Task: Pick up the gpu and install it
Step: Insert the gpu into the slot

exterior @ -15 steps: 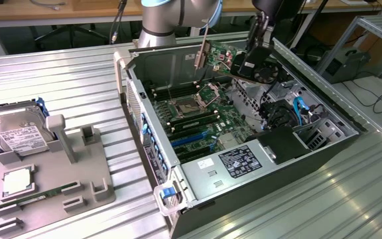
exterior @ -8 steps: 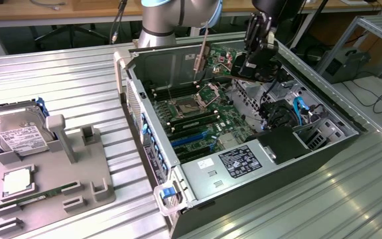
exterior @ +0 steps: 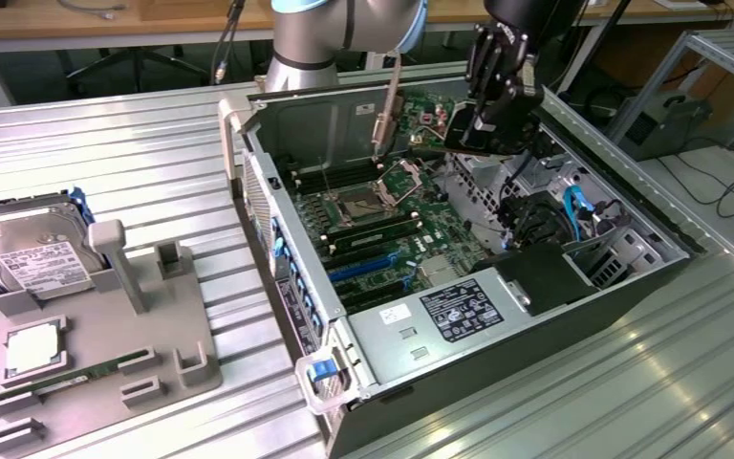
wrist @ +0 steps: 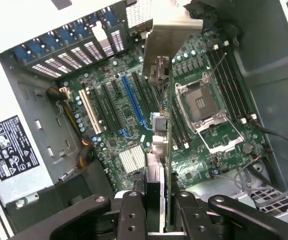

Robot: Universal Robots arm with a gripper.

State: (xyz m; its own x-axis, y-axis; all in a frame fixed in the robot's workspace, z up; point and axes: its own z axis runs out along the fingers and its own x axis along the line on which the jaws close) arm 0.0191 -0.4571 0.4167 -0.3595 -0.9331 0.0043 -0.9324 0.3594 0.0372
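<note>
Ribbed metal table (exterior: 112,163), open computer case (exterior: 293,129), gpu (wrist: 169,145) in claw (wrist: 161,204), workbenches (exterior: 35,19) behind.

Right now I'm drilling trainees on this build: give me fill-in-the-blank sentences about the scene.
The black gripper is ____ on the flat green gpu card.
The card is not yet seated in any ____ of the green motherboard.
The boxy silver hard drive stands at the exterior view's ____.
Missing: shut; slot; left.

Ribbed shiny metal table (exterior: 112,143), matt grey plastic tray (exterior: 176,368), gpu (wrist: 174,40) bracket pale metal
</note>
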